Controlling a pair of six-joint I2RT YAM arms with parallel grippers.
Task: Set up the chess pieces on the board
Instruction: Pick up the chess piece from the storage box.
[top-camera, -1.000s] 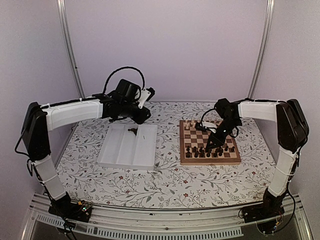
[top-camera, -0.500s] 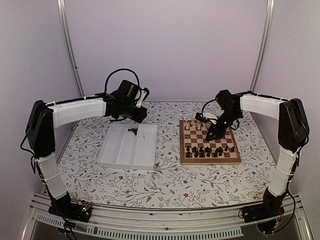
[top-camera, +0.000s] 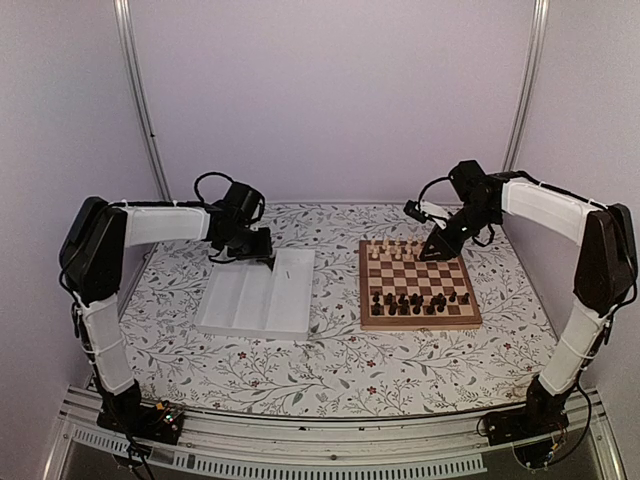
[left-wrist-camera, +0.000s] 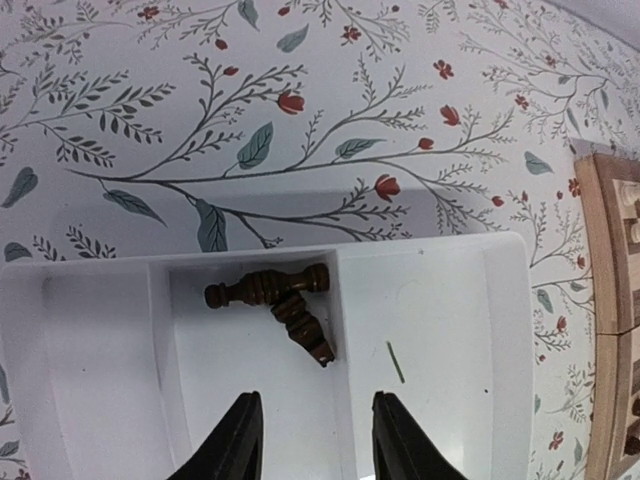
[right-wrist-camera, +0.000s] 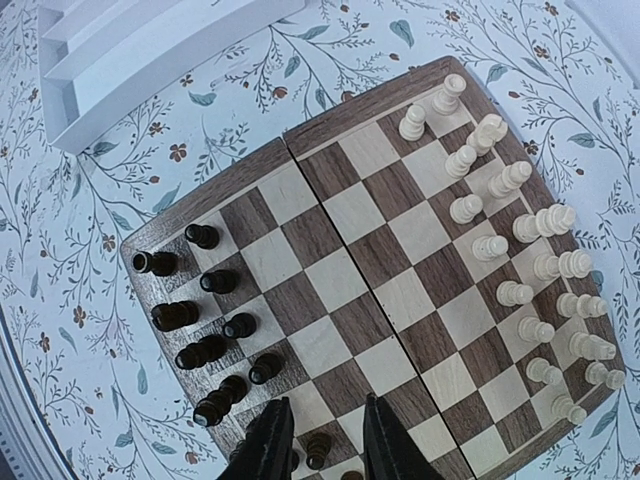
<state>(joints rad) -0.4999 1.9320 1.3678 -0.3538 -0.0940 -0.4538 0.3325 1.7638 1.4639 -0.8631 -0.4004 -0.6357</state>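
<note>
Counter (top-camera: 340, 370): flat surface under a white cloth printed with leafy grey-green sprigs and small red flowers.
Board (top-camera: 420, 322): square and wooden, with light and dark brown checks inside a brown wood border. It lies on the right half of the counter, apart from the tray.
Dark chess pieces (right-wrist-camera: 200, 340): small, glossy, turned figures standing upright in two ragged rows along the board's near edge.
Pale pieces (right-wrist-camera: 520, 300): light, rounded wooden figures in two rows along the far edge.
Tray (left-wrist-camera: 440, 300): white, smooth, rectangular plastic, split by ridges into long compartments. It sits on the left half of the counter.
Loose dark pieces (left-wrist-camera: 270, 290): two turned figures lying on their sides and touching, in the tray's middle compartment.
Green sliver (left-wrist-camera: 396, 362): thin and short, in the compartment beside them.
Left hand (left-wrist-camera: 315, 440): black fingers over the tray's far end, jaws parted, gripping nothing.
Right hand (right-wrist-camera: 325, 440): raised above the board, jaws narrowly parted, holding nothing.
</note>
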